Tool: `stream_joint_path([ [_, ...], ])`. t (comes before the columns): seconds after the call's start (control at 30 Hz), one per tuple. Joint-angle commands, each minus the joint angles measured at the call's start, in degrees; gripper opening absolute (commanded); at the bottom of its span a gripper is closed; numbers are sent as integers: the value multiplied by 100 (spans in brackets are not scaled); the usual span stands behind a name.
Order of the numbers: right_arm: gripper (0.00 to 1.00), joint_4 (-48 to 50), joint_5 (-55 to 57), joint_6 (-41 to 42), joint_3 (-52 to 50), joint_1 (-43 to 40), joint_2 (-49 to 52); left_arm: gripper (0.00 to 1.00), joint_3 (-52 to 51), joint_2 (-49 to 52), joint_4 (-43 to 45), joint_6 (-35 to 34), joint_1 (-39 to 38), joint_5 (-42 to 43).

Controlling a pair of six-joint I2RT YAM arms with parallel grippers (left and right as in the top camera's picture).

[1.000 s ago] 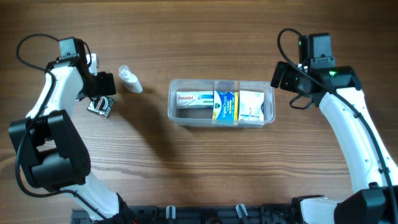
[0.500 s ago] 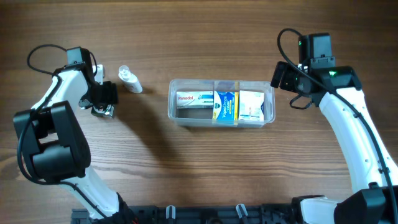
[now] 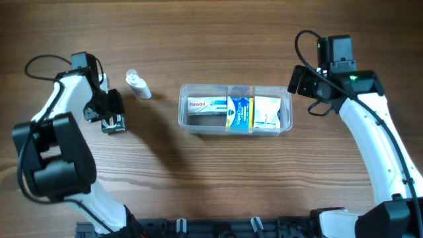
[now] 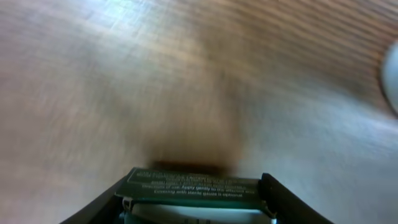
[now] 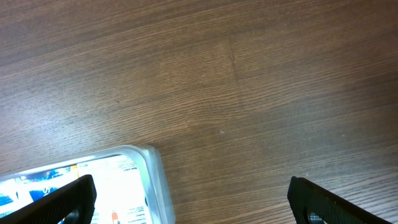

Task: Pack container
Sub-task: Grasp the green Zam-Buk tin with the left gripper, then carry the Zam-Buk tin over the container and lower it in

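Observation:
The clear container (image 3: 182, 106) stands mid-table and holds a Panadol box (image 3: 206, 106), a blue and yellow box (image 3: 239, 112) and a white box (image 3: 267, 112). Its corner shows in the right wrist view (image 5: 152, 180). My left gripper (image 3: 112, 122) is closing on a small dark green box (image 4: 196, 186) with white print, left of the container and just above the table. My right gripper (image 3: 301, 84) is open and empty by the container's right end; its fingertips (image 5: 189, 199) sit wide apart.
A small white bottle with a clear cap (image 3: 138, 85) stands upright just right of my left arm, between it and the container. Bare wooden tabletop (image 3: 218, 178) surrounds everything.
My left gripper has turned and moved down and slightly right, and is closing on the small box. The right arm and the container have not moved.

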Motion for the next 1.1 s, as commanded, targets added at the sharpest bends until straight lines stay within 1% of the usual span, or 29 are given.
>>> stream_joint_path([
  [0.0,100,17,83,-26,55,-24,70,56,87,-1029,-437,-522,11,76],
  [0.03,100,17,83,-22,55,-24,70,56,127,-1311,-616,-601,-11,146],
  [0.13,100,17,83,-24,55,-24,70,49,138,-2105,-898,-651,-181,409],
  [0.2,100,17,83,-24,55,-24,70,49,138,-2529,-992,-710,-391,433],
  [0.3,100,17,83,-26,55,-24,70,49,138,-3045,-999,-979,-911,433],
  [0.43,100,17,83,-24,55,-24,70,48,136,-3281,-901,-1327,-1777,433],
  [0.53,100,17,83,-26,55,-24,70,48,136,-3222,-658,-1578,-2579,411],
  [0.57,100,17,83,-24,55,-24,70,48,136,-3152,-468,-1705,-2983,400],
  [0.63,100,17,83,-24,55,-24,70,48,136,-2994,-136,-1838,-3508,350],
  [0.77,100,17,83,-24,55,-24,70,48,136,-2463,667,-1869,-4527,308],
  [0.9,100,17,83,-26,55,-24,70,49,136,-1843,1224,-1869,-5095,61],
  [1.07,100,17,83,-26,55,-24,70,49,136,-1064,1880,-1987,-5386,61],
])
